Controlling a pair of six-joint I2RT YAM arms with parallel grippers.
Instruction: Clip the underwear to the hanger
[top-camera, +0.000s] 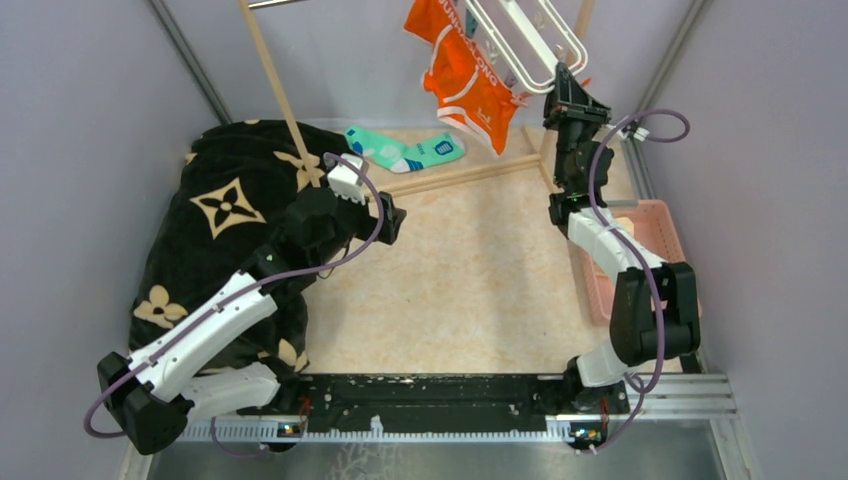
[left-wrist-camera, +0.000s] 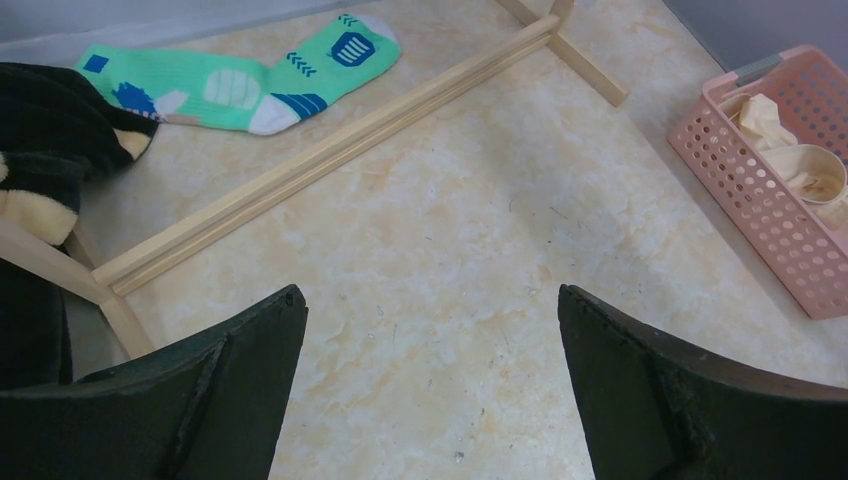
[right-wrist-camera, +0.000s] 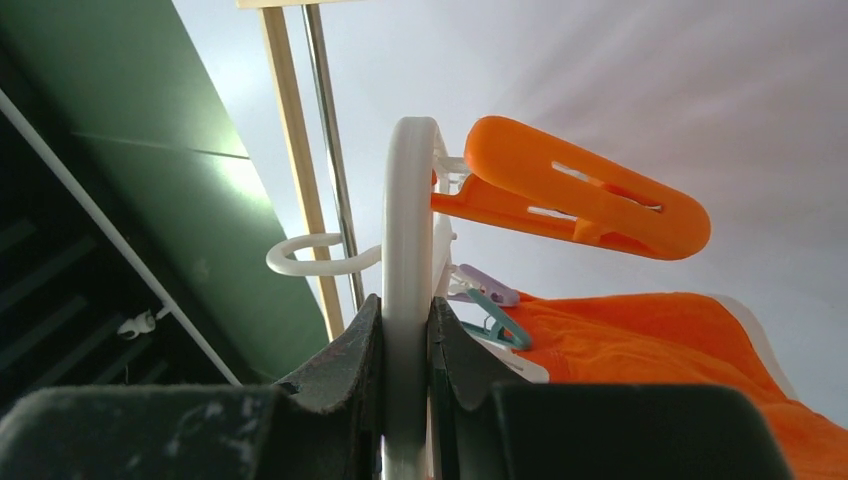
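Cut off above
Hanger (top-camera: 520, 55) and underwear (top-camera: 460, 70) pass the top edge; whether the teal clip (right-wrist-camera: 497, 325) bites, I cannot tell.

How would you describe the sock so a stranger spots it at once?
Start at the black flower-patterned blanket on the left. Beside its far corner, behind the wooden rack's floor rail, lies the sock. It alone is mint green with blue marks.

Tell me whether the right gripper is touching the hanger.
Touching. Right wrist view: the right gripper is clamped on the hanger, both fingers flush against its white frame.
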